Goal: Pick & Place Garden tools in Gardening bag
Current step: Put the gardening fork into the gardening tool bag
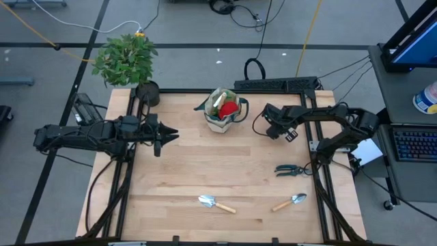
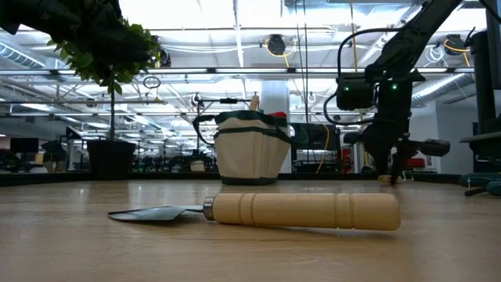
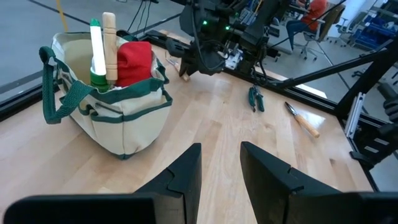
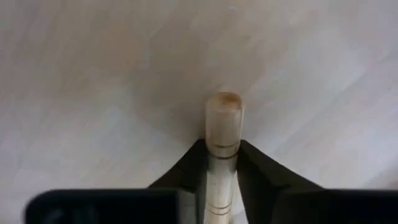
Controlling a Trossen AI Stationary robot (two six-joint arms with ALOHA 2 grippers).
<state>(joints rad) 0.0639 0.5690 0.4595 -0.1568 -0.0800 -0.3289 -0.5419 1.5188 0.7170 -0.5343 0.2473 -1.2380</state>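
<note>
So the right gripper (image 4: 222,163) is clamped on a wooden tool handle (image 4: 223,134), low over the table (image 1: 225,164) right of the gardening bag (image 1: 224,111); can't tell which tool. The left gripper (image 1: 168,137) hangs left of the bag, fingers a little apart, empty. Two trowels (image 1: 216,203) and shears (image 1: 292,169) lie nearer the front.

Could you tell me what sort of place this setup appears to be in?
Probably a robotics lab or open-plan workshop: the pale wooden table sits in a black metal frame, loose cables trail over the grey floor, and bare ceiling pipes and lights run overhead.
</note>
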